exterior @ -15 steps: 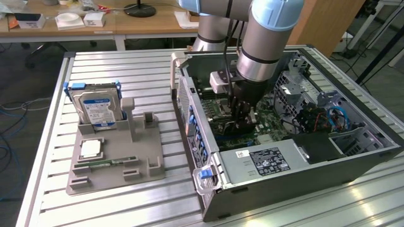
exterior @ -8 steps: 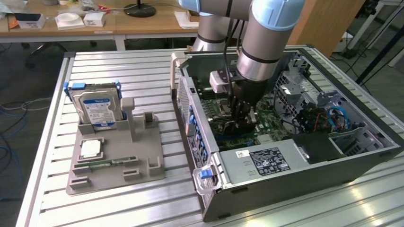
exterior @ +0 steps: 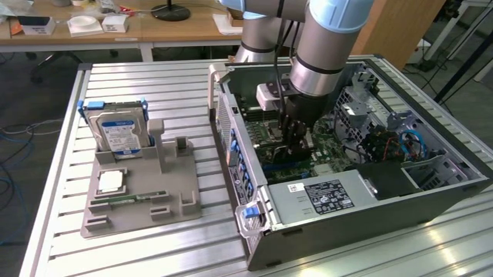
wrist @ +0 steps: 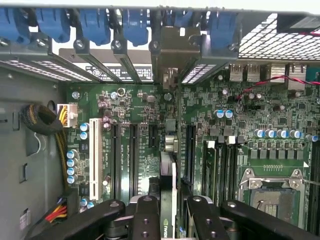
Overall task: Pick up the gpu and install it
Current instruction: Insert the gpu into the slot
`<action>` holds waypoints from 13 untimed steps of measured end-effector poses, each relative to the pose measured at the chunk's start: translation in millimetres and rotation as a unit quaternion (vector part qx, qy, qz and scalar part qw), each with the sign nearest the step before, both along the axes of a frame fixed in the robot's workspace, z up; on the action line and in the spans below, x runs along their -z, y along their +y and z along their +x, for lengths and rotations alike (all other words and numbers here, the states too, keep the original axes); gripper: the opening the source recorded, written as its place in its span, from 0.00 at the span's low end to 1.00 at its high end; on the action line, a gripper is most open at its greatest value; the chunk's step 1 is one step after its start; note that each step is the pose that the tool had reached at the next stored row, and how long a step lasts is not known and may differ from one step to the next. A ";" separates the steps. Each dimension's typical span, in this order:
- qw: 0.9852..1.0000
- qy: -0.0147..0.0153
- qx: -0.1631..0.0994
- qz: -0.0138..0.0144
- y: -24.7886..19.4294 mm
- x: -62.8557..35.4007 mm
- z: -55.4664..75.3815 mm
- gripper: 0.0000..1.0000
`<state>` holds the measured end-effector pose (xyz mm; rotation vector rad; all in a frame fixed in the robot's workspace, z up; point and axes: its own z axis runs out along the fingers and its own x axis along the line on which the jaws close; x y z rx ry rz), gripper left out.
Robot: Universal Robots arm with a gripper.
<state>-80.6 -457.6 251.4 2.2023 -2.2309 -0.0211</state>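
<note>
Wrist view looks straight down onto the motherboard (wrist: pixel 150 115), and the gpu (wrist: pixel 169 200) stands edge-on between the gripper (wrist: pixel 169 212) fingers, clenched on either face of the card; its metal end bracket (wrist: pixel 172 55) sits up against the rear wall of the case, in line with the slot covers (wrist: pixel 107 60); the card's lower edge runs along the board between the black expansion slots (wrist: pixel 132 150), though I cannot tell from here whether it is fully seated in a connector or only resting above it.

From the exterior view, the arm reaches down into the open computer case (exterior: pixel 431 196) with the gripper (exterior: pixel 291 151) deep among the boards; the grey holder (exterior: pixel 138 196) on the table (exterior: pixel 115 81) keeps the hard drive (exterior: pixel 117 134) upright, well apart from the case on the exterior view's left.

My worry is alignment; if the card edge sits a little off the slot, pressing down would load the connector crookedly and could bend the card or scrape the board; the bracket could also catch on the lip of the rear opening and hold one end high, leaving the card tilted. The fingers grip a thin, flat thing by its faces, so a push might make it slip upward between the pads rather than go home. The red wire (wrist: pixel 260 85) and capacitors (wrist: pixel 222 114) nearby look clear of the card, but the fingers pass close to the memory slots (wrist: pixel 220 165).
</note>
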 end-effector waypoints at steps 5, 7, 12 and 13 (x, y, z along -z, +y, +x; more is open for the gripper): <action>1.000 0.000 0.000 0.000 -0.1 -0.2 2.1 0.26; 1.000 0.000 0.000 0.000 -0.1 -0.1 3.0 0.26; 1.000 0.000 0.000 0.000 0.0 -0.1 3.1 0.26; 1.000 0.000 0.000 0.000 -0.1 -0.1 3.1 0.26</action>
